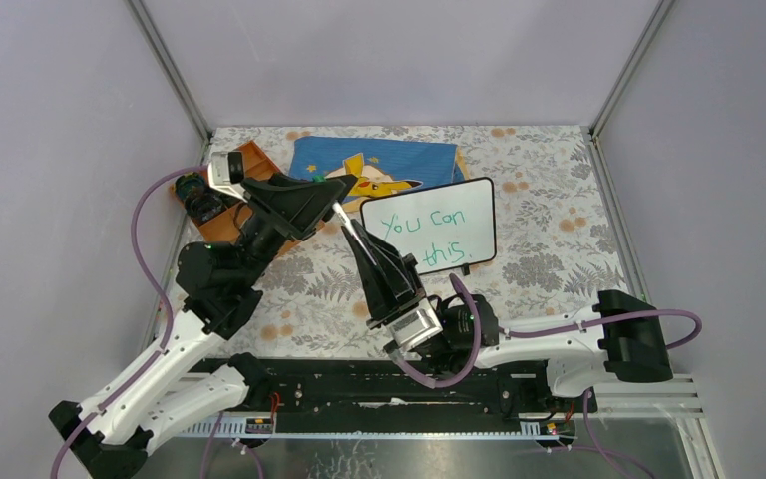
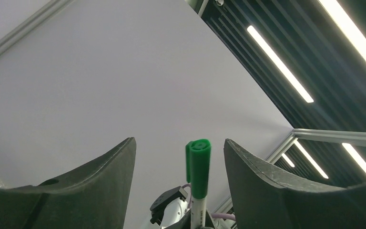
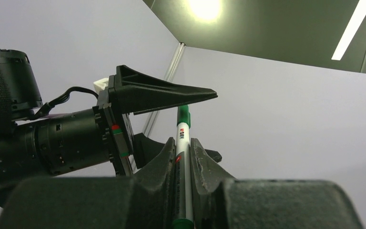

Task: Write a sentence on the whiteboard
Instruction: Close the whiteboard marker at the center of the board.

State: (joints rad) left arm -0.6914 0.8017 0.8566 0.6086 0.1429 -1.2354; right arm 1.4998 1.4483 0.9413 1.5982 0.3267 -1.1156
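Observation:
The whiteboard (image 1: 437, 236) lies at the table's middle right, black-framed. The sentence (image 1: 424, 222) on it is green: "You can" above "this."; my right gripper hides the board's lower left corner. My right gripper (image 1: 351, 232) is shut on a white marker (image 3: 183, 136) and holds it raised, left of the board. The marker's green cap (image 2: 198, 167) points up between the fingers of my left gripper (image 2: 180, 140), which is open, with a gap on each side of the cap. In the top view my left gripper (image 1: 347, 184) meets the marker (image 1: 343, 217) from the side.
A blue Pikachu cloth (image 1: 384, 163) lies behind the board. An orange tray (image 1: 252, 158) with a dark object (image 1: 195, 195) sits at the far left. A floral cloth (image 1: 549, 200) covers the table. Grey walls stand close on three sides.

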